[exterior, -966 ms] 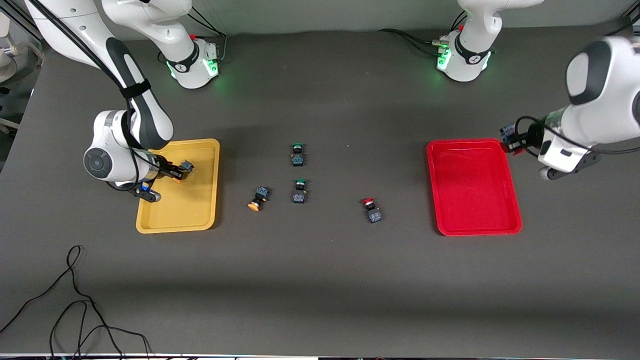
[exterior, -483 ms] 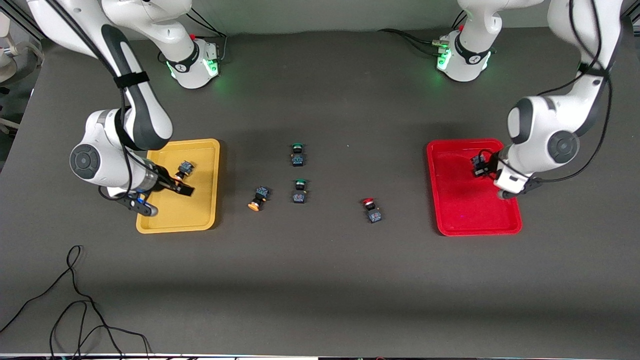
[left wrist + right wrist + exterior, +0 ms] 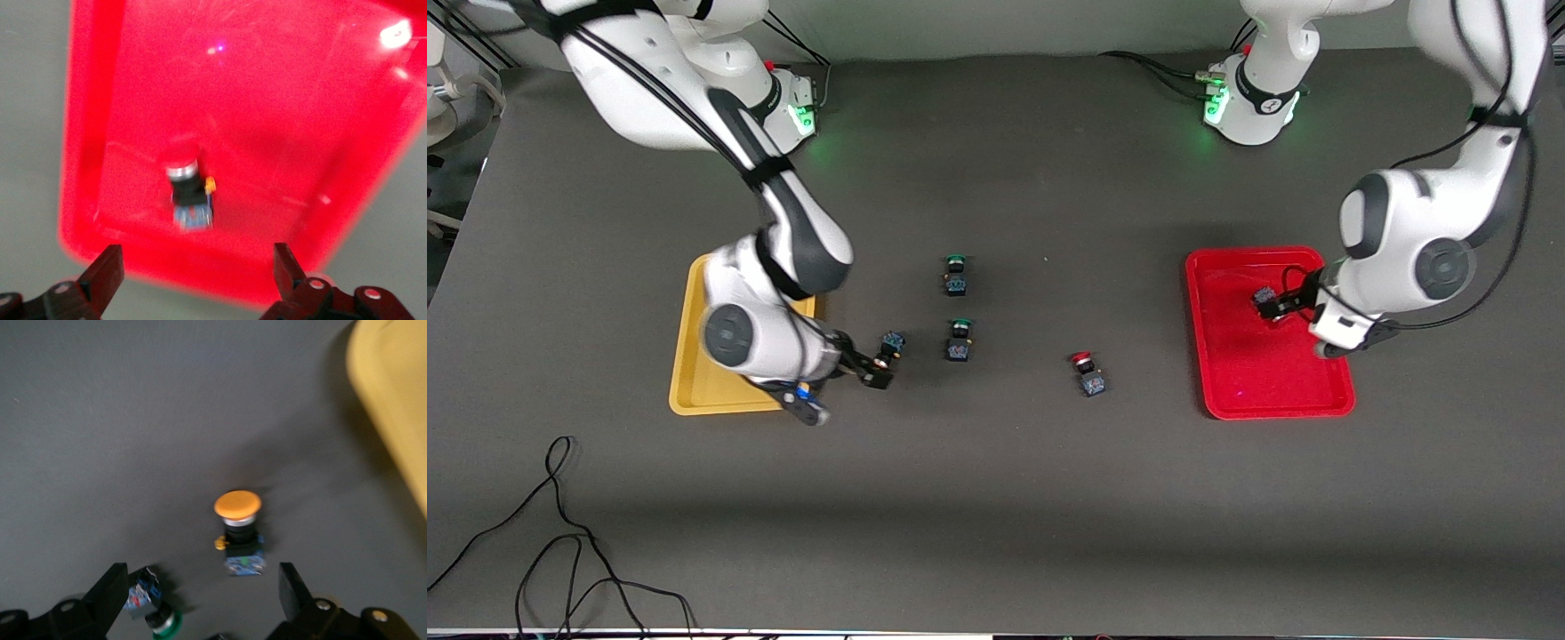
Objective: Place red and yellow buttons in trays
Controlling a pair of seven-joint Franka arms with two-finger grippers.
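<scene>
A red-capped button (image 3: 189, 190) lies on its side in the red tray (image 3: 280, 100), free of my fingers. My left gripper (image 3: 197, 267) hangs open just above it, at the tray's end toward the bases (image 3: 1282, 304). A yellow-capped button (image 3: 239, 530) lies on the table beside the yellow tray (image 3: 685, 356). My right gripper (image 3: 202, 583) is open and low over this button (image 3: 891, 341). A second red-capped button (image 3: 1087, 372) lies on the bare table between the trays. The right arm hides much of the yellow tray.
Two green-capped buttons (image 3: 956, 274) (image 3: 959, 340) lie mid-table; the nearer one (image 3: 150, 607) is close to one right finger. The red tray (image 3: 1267, 391) lies at the left arm's end. A black cable (image 3: 560, 533) curls near the front edge.
The right arm swung from the yellow tray to the yellow button on the table. The left arm carried a red button into the red tray and opened; the button now lies there.
</scene>
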